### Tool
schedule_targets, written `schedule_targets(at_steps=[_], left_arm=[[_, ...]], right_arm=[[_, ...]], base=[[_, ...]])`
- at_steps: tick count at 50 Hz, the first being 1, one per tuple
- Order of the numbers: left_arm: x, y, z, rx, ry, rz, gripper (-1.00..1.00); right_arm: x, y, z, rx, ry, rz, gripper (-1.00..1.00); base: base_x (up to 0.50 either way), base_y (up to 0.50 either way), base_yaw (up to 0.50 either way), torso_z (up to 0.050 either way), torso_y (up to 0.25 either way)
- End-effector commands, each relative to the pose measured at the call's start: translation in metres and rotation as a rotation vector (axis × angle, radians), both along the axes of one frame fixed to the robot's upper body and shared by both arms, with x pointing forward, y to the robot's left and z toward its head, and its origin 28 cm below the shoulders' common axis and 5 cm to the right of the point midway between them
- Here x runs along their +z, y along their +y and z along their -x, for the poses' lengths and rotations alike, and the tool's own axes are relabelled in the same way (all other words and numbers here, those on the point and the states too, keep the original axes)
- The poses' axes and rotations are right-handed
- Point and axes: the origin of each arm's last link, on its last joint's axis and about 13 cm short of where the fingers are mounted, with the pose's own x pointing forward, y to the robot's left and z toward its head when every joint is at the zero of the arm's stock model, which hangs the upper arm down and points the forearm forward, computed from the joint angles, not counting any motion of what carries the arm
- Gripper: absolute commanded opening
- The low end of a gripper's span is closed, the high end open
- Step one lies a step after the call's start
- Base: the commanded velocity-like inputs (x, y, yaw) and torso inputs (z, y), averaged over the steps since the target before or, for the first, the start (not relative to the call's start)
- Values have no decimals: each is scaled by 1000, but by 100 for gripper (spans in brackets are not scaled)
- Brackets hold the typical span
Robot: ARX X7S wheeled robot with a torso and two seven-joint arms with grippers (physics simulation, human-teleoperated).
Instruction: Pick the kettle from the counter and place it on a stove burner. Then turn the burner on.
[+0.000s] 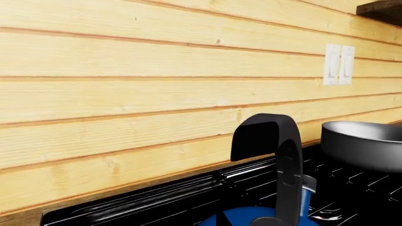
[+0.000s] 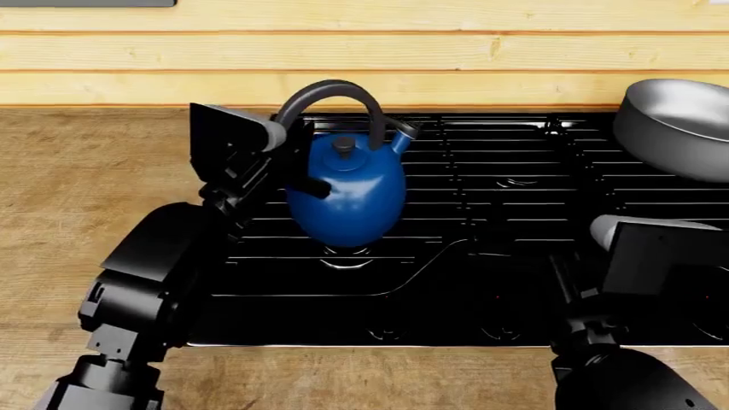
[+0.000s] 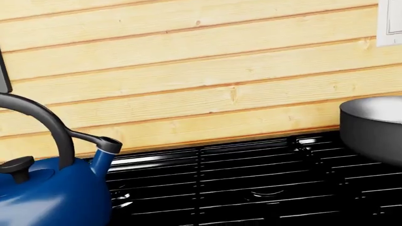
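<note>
The glossy blue kettle (image 2: pixel 347 192) is over the front-left stove burner (image 2: pixel 347 257) of the black cooktop (image 2: pixel 490 282), leaning a little; I cannot tell whether its base touches the grate. My left gripper (image 2: pixel 285 134) is at the left foot of the kettle's dark arched handle (image 2: pixel 330 88) and looks open. The left wrist view shows that handle (image 1: pixel 279 150) close up above the blue body (image 1: pixel 251 217), with no fingers visible. The kettle (image 3: pixel 44 197) also fills a corner of the right wrist view. My right gripper (image 2: pixel 655 256) hovers over the cooktop's front right, its fingers hidden.
A silver-grey pot (image 2: pixel 678 120) stands on the back-right burner, also seen as the pot (image 1: pixel 364 143) and the pot (image 3: pixel 377 127) in the wrist views. The wooden counter (image 2: pixel 80 188) lies left of the cooktop. The pale plank wall (image 2: pixel 456 51) runs behind, with white switches (image 1: pixel 339 63).
</note>
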Motion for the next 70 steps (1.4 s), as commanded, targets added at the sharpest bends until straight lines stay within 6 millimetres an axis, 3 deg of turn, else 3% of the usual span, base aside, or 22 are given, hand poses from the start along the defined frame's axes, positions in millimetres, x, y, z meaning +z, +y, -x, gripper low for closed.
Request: schedule_targets(at_steps=[1, 20, 21, 42, 50, 62, 70], left_arm=[[4, -1, -4, -5, -19, 29, -100], [-3, 0, -2, -33, 10, 42, -100], [-3, 0, -2, -39, 17, 48, 100], [0, 1, 1, -35, 8, 46, 100], [11, 5, 5, 20, -28, 60, 100], [13, 11, 19, 19, -40, 64, 100], [16, 16, 45, 19, -56, 74, 100]], right_arm=[[-3, 0, -2, -2, 9, 0, 100], [-2, 1, -3, 2, 7, 3, 100], [-2, 1, -3, 2, 8, 3, 100], [-2, 0, 0, 5, 6, -8, 100], [1, 1, 3, 12, -5, -16, 100], [6, 2, 8, 11, -14, -12, 100], [13, 3, 16, 16, -26, 2, 100]], base=[[0, 0, 0, 0, 0], [0, 0, 0, 0, 0], [0, 0, 0, 0, 0], [0, 0, 0, 0, 0], [0, 0, 0, 0, 0], [0, 0, 0, 0, 0], [0, 0, 0, 0, 0]])
